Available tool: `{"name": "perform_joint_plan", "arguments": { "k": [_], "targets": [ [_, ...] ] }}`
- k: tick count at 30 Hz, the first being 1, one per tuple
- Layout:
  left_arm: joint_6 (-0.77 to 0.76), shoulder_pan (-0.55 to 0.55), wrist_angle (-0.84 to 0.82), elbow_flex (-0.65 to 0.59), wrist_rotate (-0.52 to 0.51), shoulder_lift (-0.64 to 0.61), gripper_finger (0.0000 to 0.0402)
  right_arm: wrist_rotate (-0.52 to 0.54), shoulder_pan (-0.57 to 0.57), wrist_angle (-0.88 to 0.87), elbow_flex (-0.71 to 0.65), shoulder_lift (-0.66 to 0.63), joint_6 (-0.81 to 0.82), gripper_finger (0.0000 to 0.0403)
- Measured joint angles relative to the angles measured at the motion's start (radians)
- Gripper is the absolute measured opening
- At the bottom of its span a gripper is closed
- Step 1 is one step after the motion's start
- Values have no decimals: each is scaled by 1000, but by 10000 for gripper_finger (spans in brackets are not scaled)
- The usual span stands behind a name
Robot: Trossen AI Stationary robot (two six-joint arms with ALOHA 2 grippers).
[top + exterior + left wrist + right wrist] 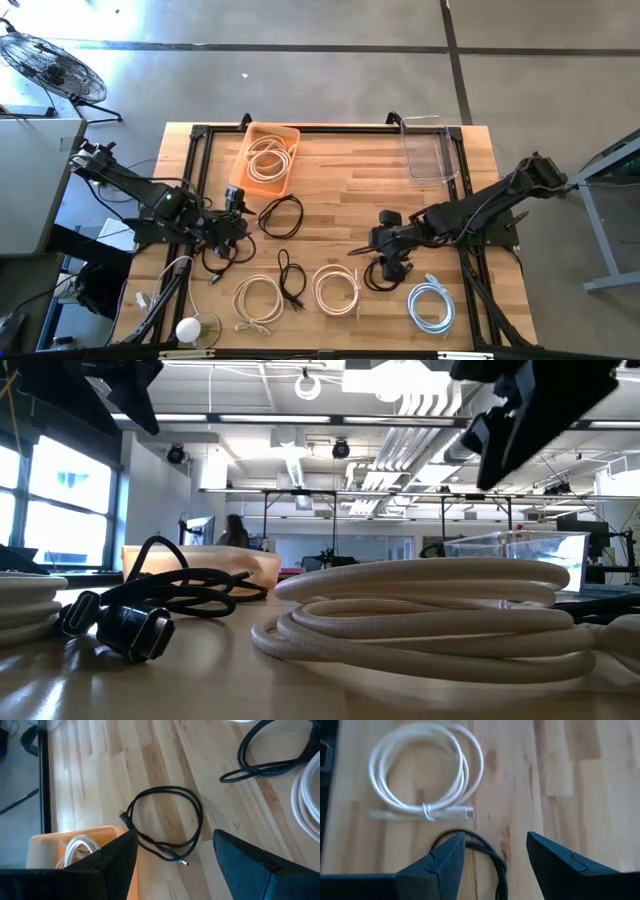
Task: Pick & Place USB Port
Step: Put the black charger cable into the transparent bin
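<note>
A: High view first. What sits on the pale slatted wooden table (340, 170)?

B: An orange plastic bin (285, 135) at upper centre with a white coiled cable (266, 160) inside, and a clear plastic tray (428, 150) at upper right. Below the bin lies a loose black cable loop (281, 214); along the lower edge are a cream coil (257, 300), a small black cable (291, 280), another cream coil (336, 288) and a white-blue coil (432, 305).

A: And the arms?

B: The left gripper (236, 226) is at centre left, just beside the black loop, over a tangle of dark cable (222, 258). The right gripper (383, 243) is right of centre, over a dark coil (382, 276) beside the second cream coil.

A: Are the jaws holding anything?

B: No. In the left wrist view the left gripper's (175, 855) matte dark fingers stand well apart, with the thin black loop (165, 827) on the wood between them, untouched. In the right wrist view the right gripper's (496, 852) fingers are also spread and empty, a black cable (485, 852) curving between them and a white coil (427, 770) with a metal plug beyond.

A: The low view?

B: Thick, braided cream cord (430, 615) stacked in rings at right, glossy black plugs (125, 622) at left.
</note>
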Motion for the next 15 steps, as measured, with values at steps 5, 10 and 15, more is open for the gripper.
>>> {"name": "perform_joint_plan", "arguments": {
  "k": [5, 10, 15],
  "targets": [
    [1, 0, 10, -3, 1, 0, 252, -20, 0, -25, 0, 98, -13, 204],
    [10, 0, 24, -3, -13, 0, 252, -50, 4, -109, 0, 169, 47, 204],
    [29, 0, 27, -3, -57, 0, 252, -31, 22, -160, 0, 235, 59, 204]
  ]
}}
